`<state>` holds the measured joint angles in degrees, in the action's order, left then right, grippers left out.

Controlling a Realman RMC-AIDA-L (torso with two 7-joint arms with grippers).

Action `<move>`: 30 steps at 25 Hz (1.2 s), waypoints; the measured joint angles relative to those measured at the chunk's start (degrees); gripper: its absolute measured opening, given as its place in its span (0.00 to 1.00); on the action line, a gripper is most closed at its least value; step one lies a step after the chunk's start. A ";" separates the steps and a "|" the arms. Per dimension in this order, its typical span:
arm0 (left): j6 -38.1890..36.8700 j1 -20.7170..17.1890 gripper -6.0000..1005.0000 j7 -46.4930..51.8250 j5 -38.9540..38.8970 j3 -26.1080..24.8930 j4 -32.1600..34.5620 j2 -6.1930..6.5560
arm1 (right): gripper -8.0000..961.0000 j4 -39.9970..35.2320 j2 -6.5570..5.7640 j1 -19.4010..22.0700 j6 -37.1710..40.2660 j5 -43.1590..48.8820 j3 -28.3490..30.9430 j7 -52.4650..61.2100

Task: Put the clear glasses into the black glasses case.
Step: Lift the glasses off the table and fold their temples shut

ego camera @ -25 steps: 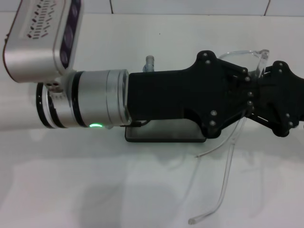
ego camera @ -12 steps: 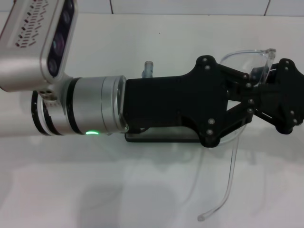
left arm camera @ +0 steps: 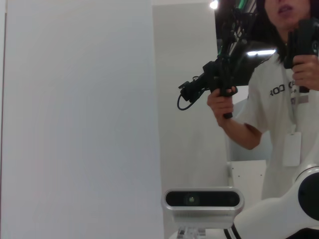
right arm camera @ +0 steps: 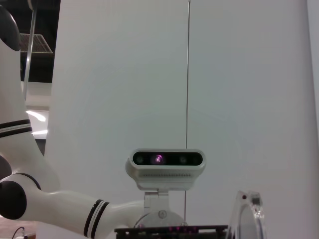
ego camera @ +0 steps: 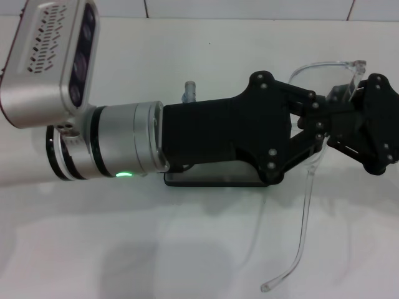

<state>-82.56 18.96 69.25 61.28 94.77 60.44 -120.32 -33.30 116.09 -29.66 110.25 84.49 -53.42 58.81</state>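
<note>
Jaws of left gripper [ego camera: 321,121] and right gripper [ego camera: 349,118] both clamped on clear glasses [ego camera: 324,71], held above black glasses case [ego camera: 215,177]. My read: mid-handover; next, one gripper lets go, hands part.

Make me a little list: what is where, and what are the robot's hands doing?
glasses: clear glasses, held up between both hands, one arm hanging down
left gripper: reaches across from the left, meets the glasses at the lens
right gripper: at the right edge, at the lens too
case: black glasses case on the white table, mostly hidden under the left gripper
</note>
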 joint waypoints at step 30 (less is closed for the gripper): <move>-12.23 0.39 0.05 -3.94 -3.56 -5.89 -9.83 0.48 | 0.13 -0.65 -0.76 6.36 13.17 -22.41 8.77 3.33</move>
<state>-94.79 19.34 65.31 57.71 88.89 50.61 -119.84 -33.96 115.33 -23.30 123.42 62.08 -44.66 62.14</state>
